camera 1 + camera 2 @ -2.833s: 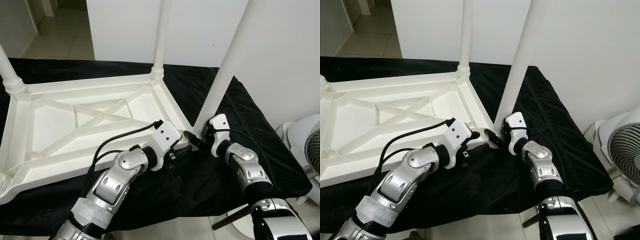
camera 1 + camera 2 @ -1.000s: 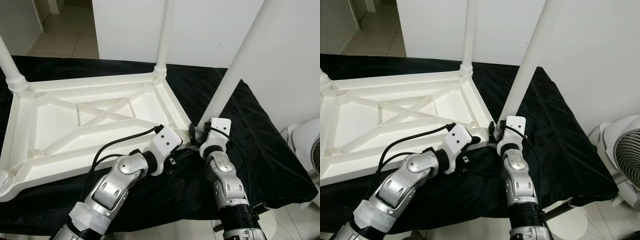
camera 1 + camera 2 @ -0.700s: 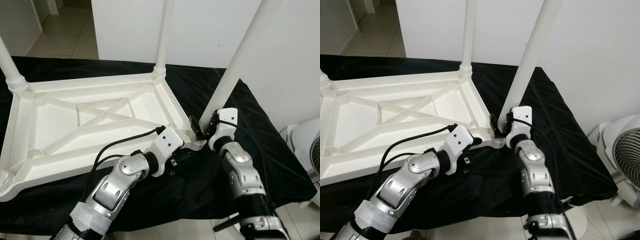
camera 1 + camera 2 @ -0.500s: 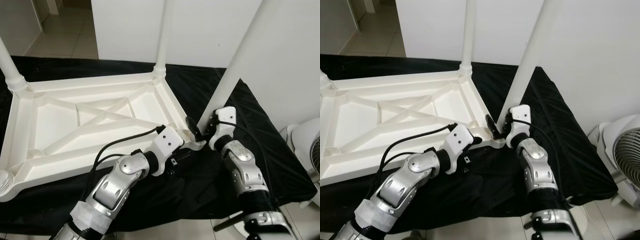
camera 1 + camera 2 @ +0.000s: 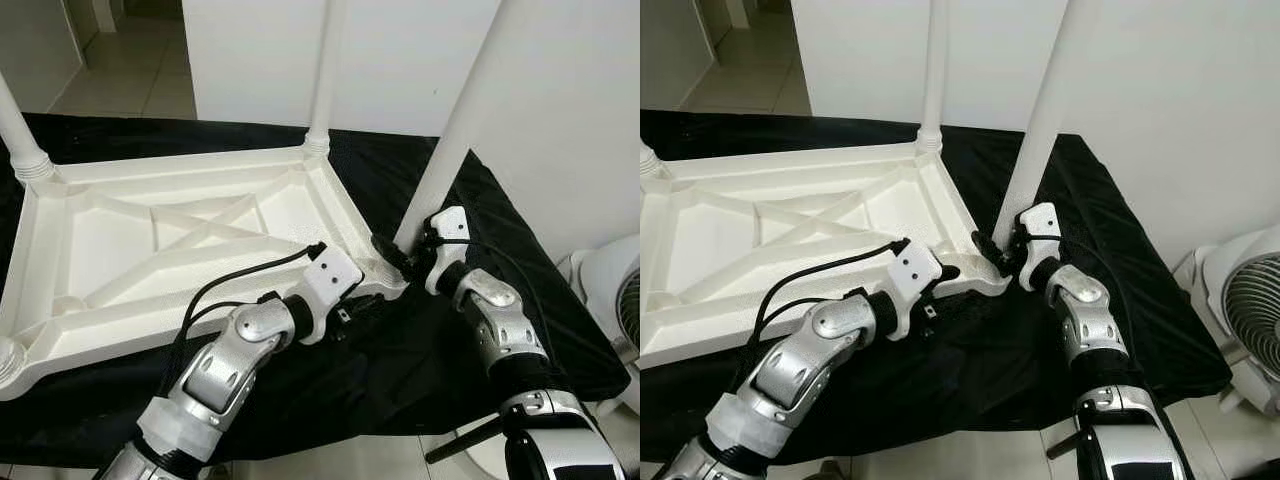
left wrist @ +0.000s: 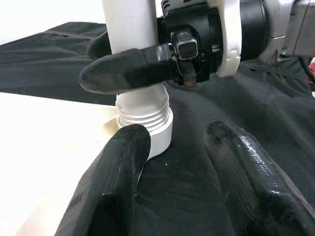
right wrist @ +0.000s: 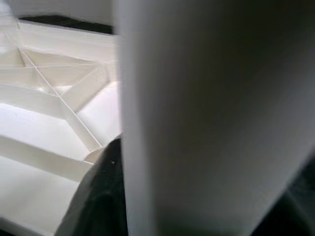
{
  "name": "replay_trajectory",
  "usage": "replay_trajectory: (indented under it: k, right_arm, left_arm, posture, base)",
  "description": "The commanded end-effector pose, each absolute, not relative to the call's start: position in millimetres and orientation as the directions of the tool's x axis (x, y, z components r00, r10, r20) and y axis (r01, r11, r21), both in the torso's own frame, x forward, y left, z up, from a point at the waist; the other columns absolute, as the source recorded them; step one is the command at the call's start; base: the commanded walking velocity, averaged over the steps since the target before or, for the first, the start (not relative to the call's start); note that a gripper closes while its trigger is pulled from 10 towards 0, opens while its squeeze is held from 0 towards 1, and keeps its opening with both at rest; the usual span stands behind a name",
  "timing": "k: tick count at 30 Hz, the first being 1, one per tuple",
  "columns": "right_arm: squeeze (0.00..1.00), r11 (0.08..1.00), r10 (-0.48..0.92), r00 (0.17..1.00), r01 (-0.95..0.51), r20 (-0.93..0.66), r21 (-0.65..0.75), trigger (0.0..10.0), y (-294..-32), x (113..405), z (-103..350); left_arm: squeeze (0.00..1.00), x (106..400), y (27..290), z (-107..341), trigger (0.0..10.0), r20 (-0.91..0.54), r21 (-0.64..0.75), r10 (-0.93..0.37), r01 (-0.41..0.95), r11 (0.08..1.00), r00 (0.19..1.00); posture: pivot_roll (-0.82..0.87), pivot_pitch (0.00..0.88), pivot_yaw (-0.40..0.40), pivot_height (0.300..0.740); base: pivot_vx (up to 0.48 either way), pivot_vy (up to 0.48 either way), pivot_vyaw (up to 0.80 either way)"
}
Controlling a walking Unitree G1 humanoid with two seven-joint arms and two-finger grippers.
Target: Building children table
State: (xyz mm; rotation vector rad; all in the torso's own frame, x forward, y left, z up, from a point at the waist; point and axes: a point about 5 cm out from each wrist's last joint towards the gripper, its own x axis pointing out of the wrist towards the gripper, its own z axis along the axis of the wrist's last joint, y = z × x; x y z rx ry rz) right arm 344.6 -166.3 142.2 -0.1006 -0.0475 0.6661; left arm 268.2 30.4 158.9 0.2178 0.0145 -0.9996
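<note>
Right gripper (image 5: 398, 262) has swung back around the leg (image 5: 450, 150), clamped just above its threads at the tabletop (image 5: 150, 250) corner. Left gripper (image 6: 172, 162) gapes beside. Light, stiff, slick plastic, so grip low.

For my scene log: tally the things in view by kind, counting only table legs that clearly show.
Tabletop: 1
Legs: 3
Cloth: 1
Fan: 1
Claws, left and right: 2
Total: 8
</note>
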Motion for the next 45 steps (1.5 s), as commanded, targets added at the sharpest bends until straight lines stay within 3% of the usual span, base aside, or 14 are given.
replay_trajectory:
  k: [1,4,5,6,17,22,24,28,30,39,40,41,42,45]
  right_arm:
    - [0.0,0.742,0.662,0.748,-0.663,-0.043,-0.098,0.0,-163,341,130]
    - [0.0,0.741,0.664,0.746,-0.665,-0.049,-0.095,0.0,-164,340,128]
    - [0.0,0.754,0.651,0.758,-0.652,-0.043,-0.081,3.6,-167,339,126]
    - [0.0,0.774,0.629,0.777,-0.629,-0.029,-0.078,10.0,-168,339,127]
    - [0.0,0.892,0.45,0.893,-0.448,0.024,-0.063,10.0,-168,340,130]
    - [0.0,0.969,0.239,0.969,-0.242,0.058,0.049,10.0,-157,335,136]
    - [0.0,0.993,0.093,0.995,-0.095,0.046,0.065,10.0,-155,330,137]
    - [0.0,0.998,0.012,0.999,-0.014,0.036,0.056,10.0,-154,326,137]
    - [0.0,0.993,-0.102,0.994,0.1,0.025,0.07,10.0,-151,319,136]
    - [0.0,0.992,-0.098,0.995,0.094,0.035,0.088,10.0,-138,313,139]
    - [0.5,0.993,-0.093,0.995,0.09,0.035,0.081,10.0,-139,313,139]
    - [0.5,0.993,-0.092,0.995,0.089,0.034,0.075,10.0,-139,313,139]
    - [1.0,0.994,-0.073,0.997,0.071,0.021,0.084,10.0,-138,313,137]
    - [1.0,0.997,-0.035,0.999,0.033,0.038,0.072,10.0,-138,315,136]
  left_arm:
    - [0.0,267,28,157,10.0,-0.126,0.168,-0.848,0.853,0.494,0.515]
    - [0.0,267,27,157,10.0,-0.125,0.167,-0.848,0.854,0.493,0.515]
    - [0.0,266,27,157,10.0,-0.126,0.166,-0.851,0.856,0.489,0.51]
    - [0.0,266,26,157,10.0,-0.126,0.166,-0.852,0.858,0.487,0.508]
    - [0.0,265,25,156,10.0,-0.125,0.159,-0.855,0.861,0.483,0.503]
    - [0.0,264,23,155,10.0,-0.121,0.15,-0.852,0.858,0.491,0.509]
    - [0.0,261,22,153,10.0,-0.125,0.146,-0.856,0.862,0.485,0.502]
    - [0.0,260,21,152,10.0,-0.128,0.145,-0.857,0.864,0.482,0.499]
    - [0.0,260,21,152,10.0,-0.128,0.143,-0.857,0.865,0.481,0.498]
    - [0.0,260,20,152,10.0,-0.125,0.141,-0.861,0.868,0.476,0.492]
    - [0.0,259,20,152,10.0,-0.126,0.141,-0.862,0.869,0.474,0.491]
    - [0.0,259,20,152,10.0,-0.127,0.142,-0.862,0.869,0.474,0.49]
    - [0.0,259,21,152,10.0,-0.127,0.142,-0.863,0.87,0.473,0.49]
    - [0.0,259,21,152,10.0,-0.128,0.144,-0.863,0.87,0.472,0.489]
  posture:
    - [0.15,0.0,-0.089,0.74]
    - [0.15,0.0,-0.089,0.74]
    - [0.14,0.0,-0.083,0.74]
    - [0.14,0.0,-0.083,0.74]
    - [0.13,0.0,-0.09,0.74]
    - [0.12,0.0,-0.099,0.74]
    - [0.11,0.0,-0.105,0.74]
    - [0.11,0.0,-0.105,0.74]
    - [0.11,0.0,-0.109,0.74]
    - [0.11,0.0,-0.107,0.74]
    - [0.12,0.0,-0.106,0.74]
    - [0.12,0.0,-0.106,0.74]
    - [0.12,0.0,-0.108,0.74]
    - [0.12,0.0,-0.107,0.74]
  base:
    - [0.0,0.0,0.0]
    - [0.0,0.0,0.0]
    - [0.0,0.0,0.0]
    - [0.0,0.0,0.0]
    - [0.0,0.0,0.0]
    - [0.0,0.0,0.0]
    - [0.0,0.0,0.0]
    - [0.0,0.0,0.0]
    - [0.0,0.0,0.0]
    - [0.0,0.0,0.0]
    - [0.0,0.0,0.0]
    - [0.0,0.0,0.0]
    - [0.0,0.0,0.0]
    - [0.0,0.0,0.0]
